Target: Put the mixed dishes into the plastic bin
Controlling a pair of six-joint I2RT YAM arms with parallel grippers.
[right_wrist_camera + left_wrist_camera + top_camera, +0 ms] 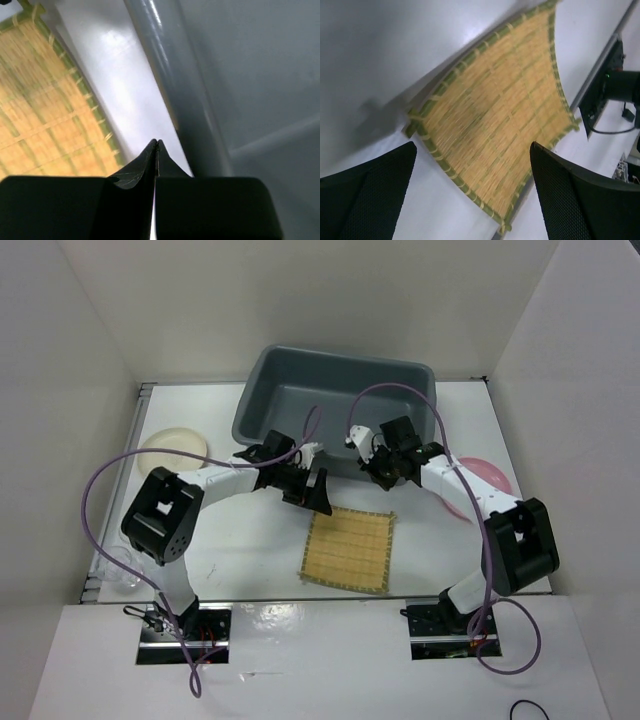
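Note:
The yellow woven mat (348,548) lies flat on the table in front of the dark grey plastic bin (330,400). My left gripper (310,495) is open and empty, hovering above the mat's far left corner. In the left wrist view the mat (495,115) lies below and between the spread fingers (370,195). My right gripper (374,472) is shut and empty at the bin's near wall. The right wrist view shows the closed tips (156,142) over the table, between the bin rim (165,65) and the mat (40,100). The cream plate (172,448) lies at the left and the pink plate (482,480) at the right. A clear glass cup (122,575) stands near left.
White walls enclose the table on the left, back and right. The right arm's base (605,95) stands past the mat's far edge in the left wrist view. Purple cables loop over both arms.

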